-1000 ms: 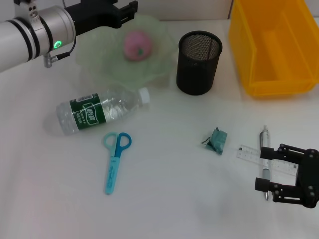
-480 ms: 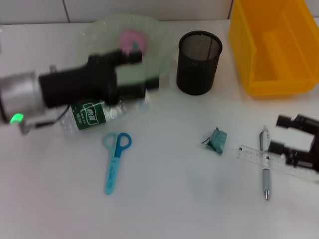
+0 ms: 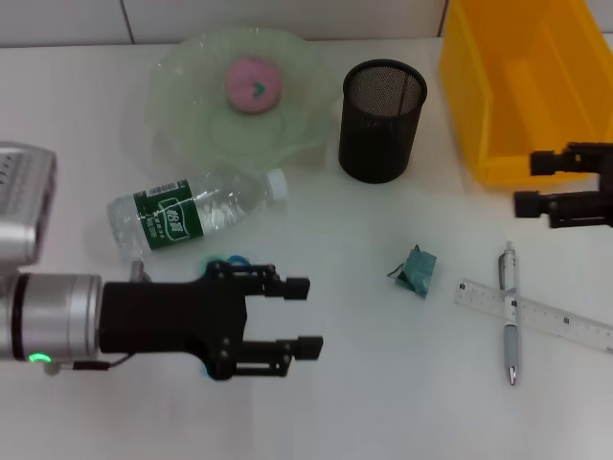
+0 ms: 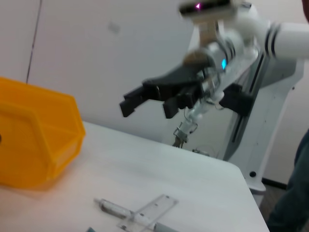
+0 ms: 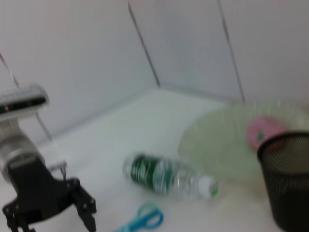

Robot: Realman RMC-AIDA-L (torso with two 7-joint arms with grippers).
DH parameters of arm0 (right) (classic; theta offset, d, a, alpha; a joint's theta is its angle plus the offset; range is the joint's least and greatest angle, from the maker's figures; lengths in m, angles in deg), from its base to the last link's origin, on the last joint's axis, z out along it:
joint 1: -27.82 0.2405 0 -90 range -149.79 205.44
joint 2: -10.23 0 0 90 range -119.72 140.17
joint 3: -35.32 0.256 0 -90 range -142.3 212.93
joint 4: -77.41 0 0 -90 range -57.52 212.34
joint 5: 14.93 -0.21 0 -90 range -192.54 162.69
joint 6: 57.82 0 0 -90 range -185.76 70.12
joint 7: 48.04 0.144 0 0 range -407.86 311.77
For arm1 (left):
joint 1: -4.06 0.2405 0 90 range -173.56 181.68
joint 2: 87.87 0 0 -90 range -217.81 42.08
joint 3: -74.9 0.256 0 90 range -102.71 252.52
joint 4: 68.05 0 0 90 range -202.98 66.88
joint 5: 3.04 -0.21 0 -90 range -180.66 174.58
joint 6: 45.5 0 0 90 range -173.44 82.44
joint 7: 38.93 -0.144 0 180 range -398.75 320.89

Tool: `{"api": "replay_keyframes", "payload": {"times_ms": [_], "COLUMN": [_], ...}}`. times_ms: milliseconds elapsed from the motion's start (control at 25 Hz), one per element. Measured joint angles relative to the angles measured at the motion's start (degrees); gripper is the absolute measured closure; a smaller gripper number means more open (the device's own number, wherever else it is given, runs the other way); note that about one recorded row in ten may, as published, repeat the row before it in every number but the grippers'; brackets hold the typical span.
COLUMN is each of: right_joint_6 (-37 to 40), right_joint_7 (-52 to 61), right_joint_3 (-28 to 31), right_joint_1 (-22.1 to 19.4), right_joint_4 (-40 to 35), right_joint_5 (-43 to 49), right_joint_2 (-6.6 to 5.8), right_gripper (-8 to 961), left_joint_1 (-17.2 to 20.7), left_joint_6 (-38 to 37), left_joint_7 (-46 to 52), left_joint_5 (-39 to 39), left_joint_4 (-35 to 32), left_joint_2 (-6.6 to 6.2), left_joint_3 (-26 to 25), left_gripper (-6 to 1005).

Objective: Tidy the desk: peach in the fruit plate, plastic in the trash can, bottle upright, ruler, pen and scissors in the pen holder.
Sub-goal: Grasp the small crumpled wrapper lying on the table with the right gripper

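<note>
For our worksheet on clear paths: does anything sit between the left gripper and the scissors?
Nothing visible does. The left gripper, fingers open, hovers right over the scissors, hiding most of them; the bottle lies beyond, toward the plate.

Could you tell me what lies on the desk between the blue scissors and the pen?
In the head view, only the crumpled green plastic lies between the scissors, mostly hidden under the open left claw, and the pen, which crosses the ruler. The rest is bare.
</note>
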Motion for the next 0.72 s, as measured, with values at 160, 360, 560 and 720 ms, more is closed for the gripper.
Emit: {"api": "replay_keyframes", "payload": {"times_ms": [160, 360, 560, 720], "right_joint_6": [-1.5, -4.1, -10.9, -15.0], "right_joint_7": [10.1, 16.6, 21.1, 22.0], "right_joint_3": [-10.6, -22.0, -32.7, -38.0], "right_joint_1": [4.4, 9.2, 10.2, 10.4], "right_joint_4": [-7.8, -9.8, -8.9, -6.5], "right_joint_5": [9.6, 18.6, 21.6, 21.5], "right_joint_2": [0.76, 1.98, 2.12, 2.24], "right_gripper": [162, 163, 162, 164], "left_joint_1": [-0.5, -0.7, -0.5, -0.2], "left_joint_6": [0.5, -0.3, -1.0, -0.9], "left_joint_7": [-2.6, -3.1, -3.1, -3.2], "left_joint_5": [0.0, 0.1, -0.1, -0.1], "left_joint_4": [4.0, 5.0, 5.1, 5.1], "left_joint_2": [0.07, -0.04, -0.12, -0.2], "left_joint_3": [-0.2, -0.9, -0.9, -0.9], "left_gripper": [267, 318, 316, 317]}}
